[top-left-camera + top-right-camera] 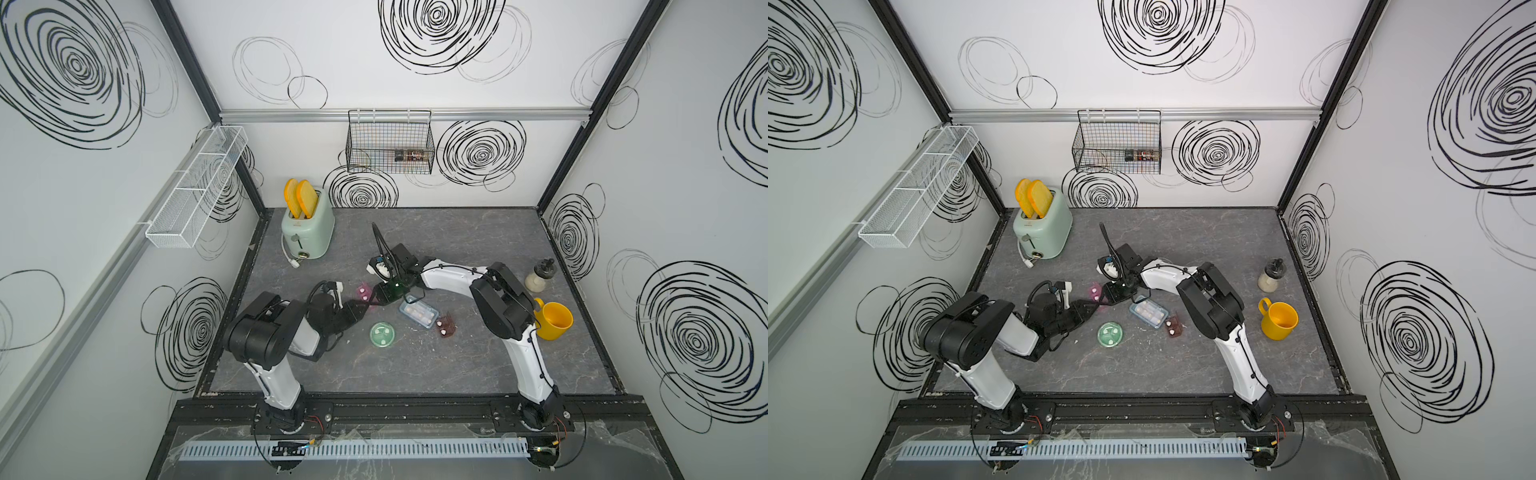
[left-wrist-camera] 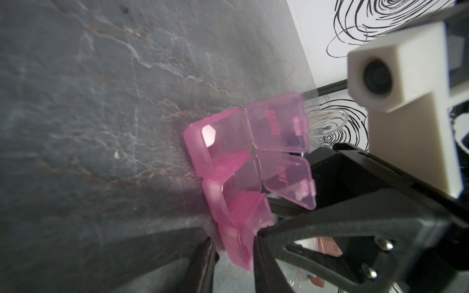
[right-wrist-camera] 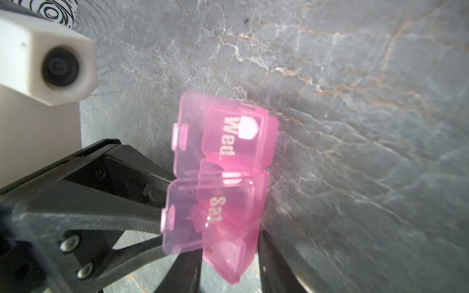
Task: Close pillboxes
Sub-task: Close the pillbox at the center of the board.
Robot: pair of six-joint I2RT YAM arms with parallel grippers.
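pink pillbox [image 1: 364,291]: lay near the middle of the table [image 1: 457,374], between the two gripper tips; showed two lids swung open, marked "Wed" and "Sat" in the right wrist view, and a white pill [image 2: 208,134] in the far end compartment.
left gripper [image 2: 233,237]: extended from the left; was closing on the near end of the pink pillbox, with jaws partly open and a fingertip on each side.
right gripper [image 3: 229,246]: straddled that same end from the opposite side; could not be judged as gripping or free, with one finger hidden behind a lid.
green round pillbox [image 1: 382,334]: sat nearer the robot's bases than the pink pillbox, apart from both grippers.
blue-grey pillbox [image 1: 419,311]: lay just right of the right gripper, with white pills visible inside.
brown pillbox [image 1: 445,326]: lay just beside the blue-grey pillbox, on its right.
yellow mug [image 1: 555,320]: stood at the right, well apart from the pillboxes.
toaster [image 1: 307,230]: stood at the back left, holding two toast slices [image 1: 300,198].
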